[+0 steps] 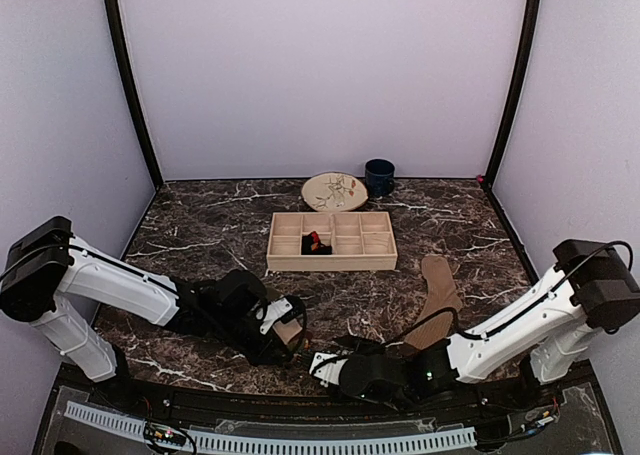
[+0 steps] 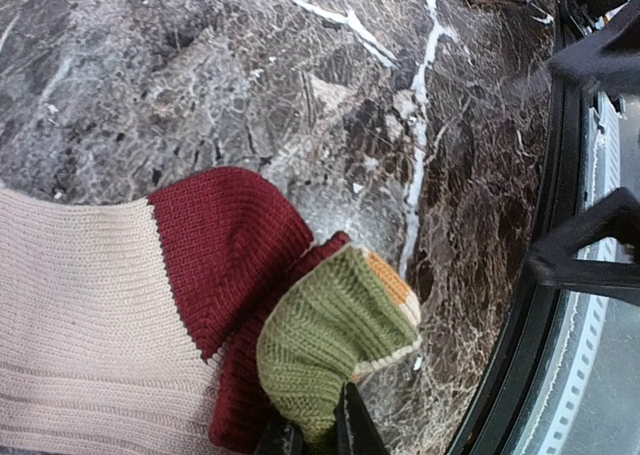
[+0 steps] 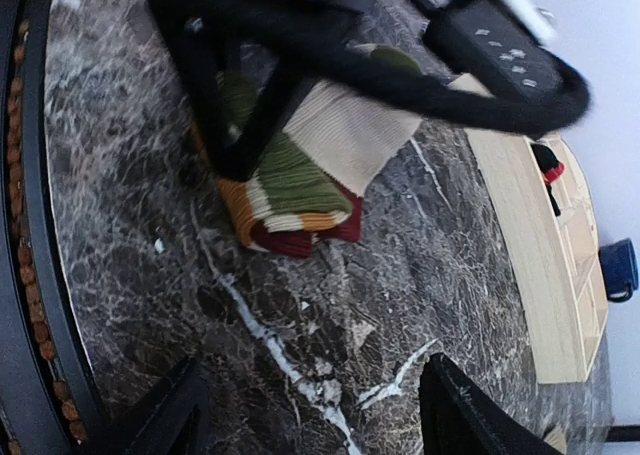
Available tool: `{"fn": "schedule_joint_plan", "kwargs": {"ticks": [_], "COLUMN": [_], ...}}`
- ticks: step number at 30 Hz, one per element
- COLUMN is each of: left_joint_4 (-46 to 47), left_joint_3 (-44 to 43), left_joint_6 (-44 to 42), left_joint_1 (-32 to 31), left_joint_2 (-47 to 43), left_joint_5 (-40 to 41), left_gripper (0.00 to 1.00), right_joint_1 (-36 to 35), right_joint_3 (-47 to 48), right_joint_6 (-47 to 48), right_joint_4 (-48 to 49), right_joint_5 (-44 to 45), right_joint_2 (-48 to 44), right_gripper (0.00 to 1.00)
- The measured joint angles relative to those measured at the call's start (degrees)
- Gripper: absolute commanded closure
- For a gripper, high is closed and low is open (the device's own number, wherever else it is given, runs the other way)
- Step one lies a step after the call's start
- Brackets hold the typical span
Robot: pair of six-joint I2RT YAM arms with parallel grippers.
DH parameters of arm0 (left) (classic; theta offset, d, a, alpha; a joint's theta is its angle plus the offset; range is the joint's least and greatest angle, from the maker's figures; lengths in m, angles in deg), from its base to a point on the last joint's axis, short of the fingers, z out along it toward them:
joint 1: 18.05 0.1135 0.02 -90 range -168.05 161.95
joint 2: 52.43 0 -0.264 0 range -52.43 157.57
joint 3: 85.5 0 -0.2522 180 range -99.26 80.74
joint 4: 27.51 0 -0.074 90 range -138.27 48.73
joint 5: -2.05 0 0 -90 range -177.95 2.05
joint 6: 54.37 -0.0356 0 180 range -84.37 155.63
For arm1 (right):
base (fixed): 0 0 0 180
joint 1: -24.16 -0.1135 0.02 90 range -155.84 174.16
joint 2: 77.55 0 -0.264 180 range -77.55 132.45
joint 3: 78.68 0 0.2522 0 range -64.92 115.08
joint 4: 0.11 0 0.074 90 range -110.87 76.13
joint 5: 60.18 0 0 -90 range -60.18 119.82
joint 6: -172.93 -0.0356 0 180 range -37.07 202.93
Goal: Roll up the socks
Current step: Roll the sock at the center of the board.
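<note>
Three socks are in play, and one looks finished: a black sock (image 1: 316, 242) with red-orange diamonds sits as a small bundle in a middle compartment of a pale wooden tray (image 1: 330, 264), though it is too small to tell how tightly it is rolled. The second, a beige, maroon and green striped sock (image 2: 100, 305) of thick ribbed knit, lies near the front edge of the dark, white-veined marble-look tabletop (image 1: 200, 235), between the two arms. It seems partly rolled: the green and orange end is folded over the maroon band into a soft, chunky wad, while the beige length stretches out flat. The left gripper (image 2: 315, 433) is closed tight, pinching the green fold. The right gripper (image 3: 318, 403) hovers just beside the wad with its fingers spread wide and nothing between them. The third, a plain tan sock (image 1: 438, 297), smooth and foot-shaped, lies flat and unrolled on the right, well apart from the others. Judging by this, the striped roll needs completing and the tan one has not been started.
</note>
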Motion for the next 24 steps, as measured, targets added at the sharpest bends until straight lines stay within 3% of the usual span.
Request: {"fn": "schedule_joint_plan", "kwargs": {"ticks": [14, 24], "left_joint_4": [-1.11, -1.05], "left_joint_3": [-0.87, -0.72], "left_joint_6": [-0.7, -0.98], "left_joint_1": [0.2, 0.2], "left_joint_2": [0.74, 0.74], "left_joint_5": [-2.45, -3.28], "left_gripper": [1.0, 1.0], "right_joint_1": [-1.31, 0.72], "right_joint_3": [8.48, 9.92], "right_joint_6": [10.08, 14.53], "right_joint_4": [1.25, 2.23], "right_joint_5": [3.8, 1.36], "right_joint_2": [13.22, 14.38], "right_gripper": [0.28, 0.37]}}
